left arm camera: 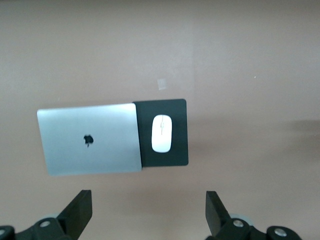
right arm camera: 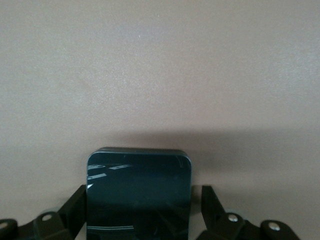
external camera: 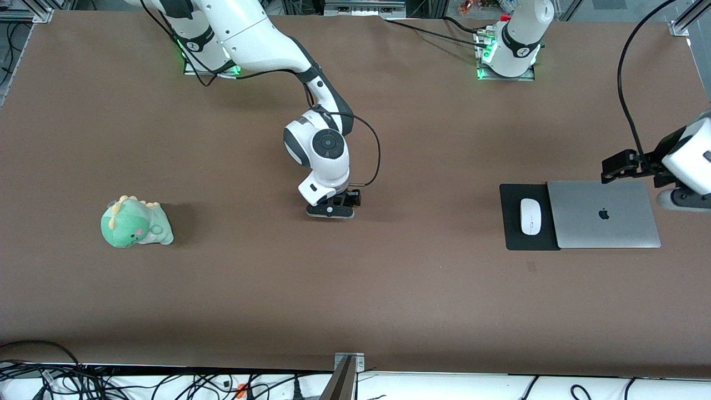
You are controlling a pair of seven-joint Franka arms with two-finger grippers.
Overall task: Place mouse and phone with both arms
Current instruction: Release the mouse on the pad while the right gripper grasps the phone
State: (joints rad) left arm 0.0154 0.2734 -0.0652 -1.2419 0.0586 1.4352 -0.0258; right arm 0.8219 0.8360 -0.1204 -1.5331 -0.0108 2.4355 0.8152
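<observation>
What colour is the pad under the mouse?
Black; the pad under the white mouse shows best in the left wrist view.

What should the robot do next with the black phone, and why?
Probably the right claw should close on the phone. The phone lies flat between its fingers, and a small gap shows on one side. The mouse already sits on its pad, with the open left claw up above.

One mouse (external camera: 530, 216), phone (right arm camera: 138, 195), laptop (external camera: 604, 214), pad (external camera: 514, 229), plush dinosaur (external camera: 135, 223) — two arms (external camera: 261, 44).
</observation>
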